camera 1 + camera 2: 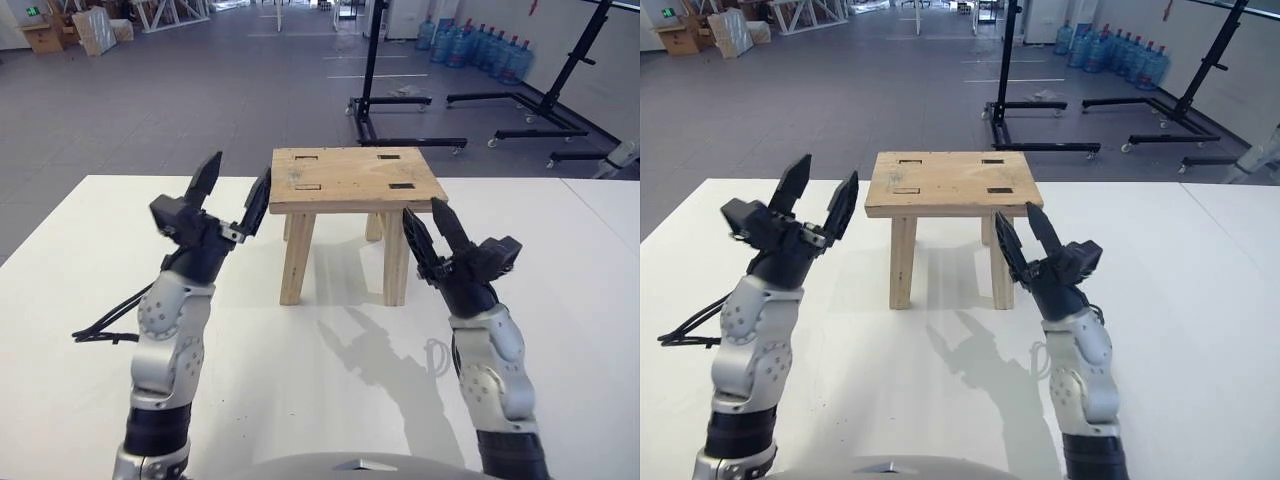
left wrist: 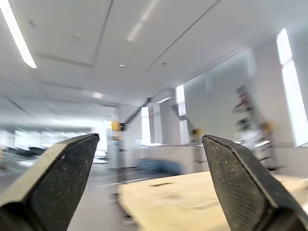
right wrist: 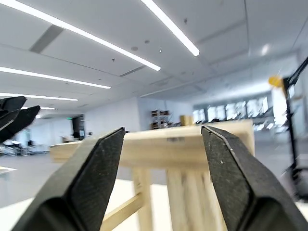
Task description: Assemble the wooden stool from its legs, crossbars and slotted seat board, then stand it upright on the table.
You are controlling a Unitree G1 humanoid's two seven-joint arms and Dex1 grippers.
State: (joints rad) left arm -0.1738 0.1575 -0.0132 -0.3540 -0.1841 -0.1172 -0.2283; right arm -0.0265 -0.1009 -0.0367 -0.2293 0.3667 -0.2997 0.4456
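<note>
Already the stool (image 1: 355, 180) stands upright on the table (image 1: 80, 250) — left pincer (image 1: 240, 168) and right pincer (image 1: 423, 208) gape empty; next, I should withdraw.

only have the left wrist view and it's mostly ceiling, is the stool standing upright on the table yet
Observer: Yes, the wooden stool stands upright on the white table, seat on top and legs down.
Operator: am i gripping it
Observer: No, the left gripper is open and empty, raised close beside the seat's left edge.
Operator: and the other arm
Observer: The right gripper is open and empty too, on the robot's side of the stool's right front leg.
</note>
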